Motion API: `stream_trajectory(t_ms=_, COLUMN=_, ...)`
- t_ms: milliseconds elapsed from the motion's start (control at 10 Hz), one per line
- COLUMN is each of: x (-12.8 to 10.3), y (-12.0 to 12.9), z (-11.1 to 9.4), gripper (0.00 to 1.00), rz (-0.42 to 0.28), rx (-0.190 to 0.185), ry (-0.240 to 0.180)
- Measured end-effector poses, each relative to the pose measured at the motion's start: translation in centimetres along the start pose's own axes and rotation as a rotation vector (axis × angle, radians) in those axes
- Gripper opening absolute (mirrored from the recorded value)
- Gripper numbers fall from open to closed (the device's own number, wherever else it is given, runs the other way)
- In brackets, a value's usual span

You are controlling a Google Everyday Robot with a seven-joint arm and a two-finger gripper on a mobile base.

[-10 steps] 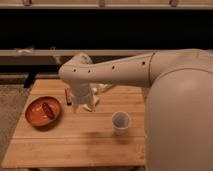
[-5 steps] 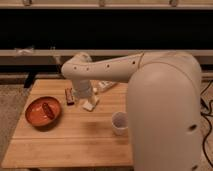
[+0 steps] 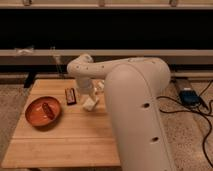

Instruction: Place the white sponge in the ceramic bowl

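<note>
Swung forward since the earlier frames, the arm (image 3: 135, 100) now covers the table (image 3: 60, 145) right of the orange dish (image 3: 30, 107), hiding the white cup that showed there before. Its gripper (image 3: 90, 96) hangs right of the dish, past the dark bar (image 3: 71, 96), its tip above the white sponge (image 3: 90, 104). That sponge sits tilted, much where it was, and the gripper does not yet grasp it.
</note>
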Motion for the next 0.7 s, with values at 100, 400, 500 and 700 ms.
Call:
stream_trajectory(t_ms=100, x=-0.3, y=0.1, z=0.7, gripper=0.65, rz=0.005, rx=0.000, ry=0.005)
stream_trajectory(t_ms=400, x=-1.2, y=0.5, z=2.0, gripper=0.65, rz=0.016, rx=-0.001, ry=0.013)
stream_trajectory(t_ms=500, x=-1.4, y=0.3, z=2.3, gripper=0.65, rz=0.021, rx=0.001, ry=0.014)
stream_trajectory(t_ms=700, x=-1.6, y=0.0, z=3.3, gripper=0.65, rz=0.032, rx=0.010, ry=0.019)
